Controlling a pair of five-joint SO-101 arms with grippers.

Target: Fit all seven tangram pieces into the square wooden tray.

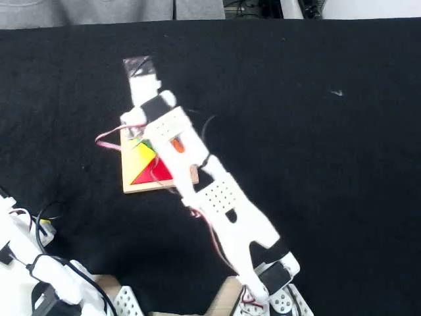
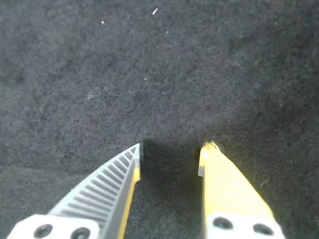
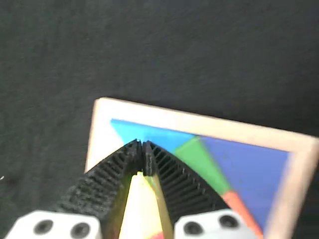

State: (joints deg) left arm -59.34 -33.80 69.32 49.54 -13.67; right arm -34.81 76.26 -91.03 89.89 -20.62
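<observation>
Right wrist view: right gripper [image 3: 141, 148] pinched tight over the wooden tray [image 3: 199, 124]; left gripper [image 2: 172, 154] spread open above black cloth [image 2: 149, 74].

We see the square wooden tray [image 1: 152, 188] lying flat, its pale rim framing coloured pieces that sit flush inside it. From above, a yellow triangle [image 1: 139, 158] lies against one side rim of the tray. A red triangle [image 1: 148, 176] touches it and runs along the adjoining rim. In the right wrist view, a light blue triangle [image 3: 149, 133] fills one tray corner. A green piece [image 3: 200, 158], a dark blue piece [image 3: 251, 167] and an orange piece [image 3: 240, 208] are packed edge to edge beside it.
</observation>
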